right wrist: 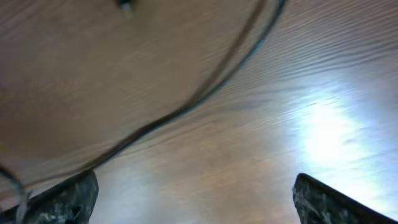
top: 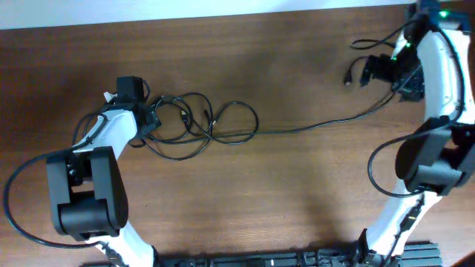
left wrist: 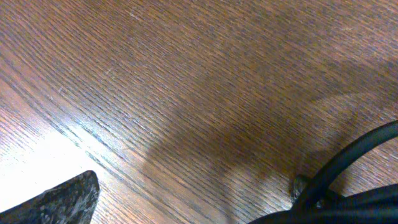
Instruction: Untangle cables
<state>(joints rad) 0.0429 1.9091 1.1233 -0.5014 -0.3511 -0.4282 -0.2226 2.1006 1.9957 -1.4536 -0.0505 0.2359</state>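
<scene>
Brown wood-grain covers the table (top: 260,200), matte with fine straight lines, and its far edge runs along the top of the overhead view against a pale strip.

At the left, the white and black left arm (top: 96,185) bends up to the left gripper (top: 148,119), which sits at the left rim of the cables (top: 200,122). Its wrist view shows one dark, rough fingertip (left wrist: 62,199) low at the left, bare wood across the middle, and a thin black cord (left wrist: 354,155) crossing the lower right. The other fingertip is hidden there, so the claw stands spread, with nothing clamped.

The cables are thin, black and round, lying in several loose overlapping loops left of the table's centre. One long strand (top: 319,126) leaves the loops and runs right in a shallow curve, rising toward the right arm (top: 445,89). Below it lies a broad stretch of bare wood.

At the upper right, near the far edge, the right gripper (top: 371,70) points down with a small plug end (top: 347,76) just beside it. In its wrist view both speckled fingertips (right wrist: 62,199) sit wide apart with only wood between them, and a blurred cord (right wrist: 205,87) runs across the view to the left fingertip. Glare brightens the wood there.
</scene>
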